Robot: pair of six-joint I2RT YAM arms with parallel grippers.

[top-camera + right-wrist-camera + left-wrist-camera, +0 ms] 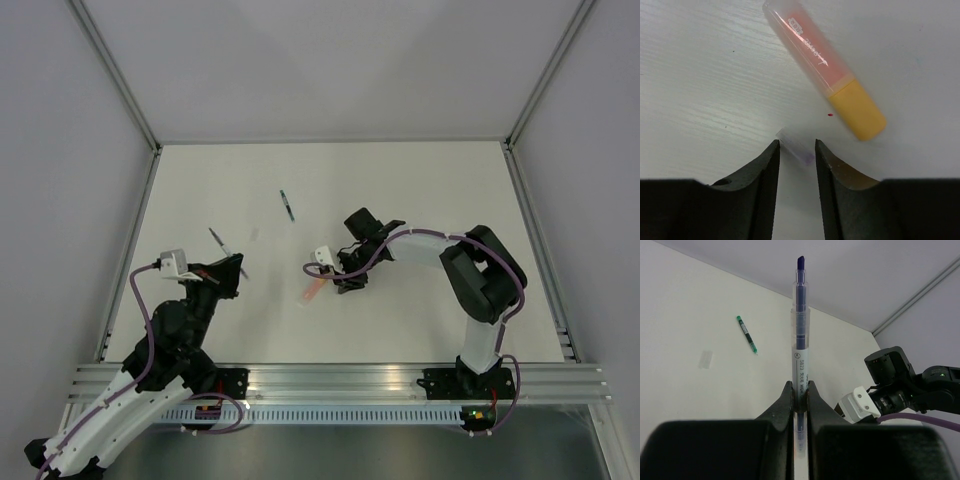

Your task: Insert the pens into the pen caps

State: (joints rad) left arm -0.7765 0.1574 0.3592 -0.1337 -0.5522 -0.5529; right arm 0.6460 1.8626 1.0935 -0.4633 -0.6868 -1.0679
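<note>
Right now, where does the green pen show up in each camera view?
Top view: the green pen lies on the table, beyond both arms, near the middle.
Left wrist view: green pen at upper left, left of the blue pen clamped in the left pincer.
Right wrist view: not in it.
Shared landmark: the right arm's white camera box.

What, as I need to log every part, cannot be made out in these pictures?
- Left wrist: the pen, middle partly hidden inside the left tool.
- Left wrist: a faint clear piece on the table, too blurred to identify.
- Right wrist: whether the right tool touches the clear cap.
- Top: that cap, too small and under the tool.
</note>
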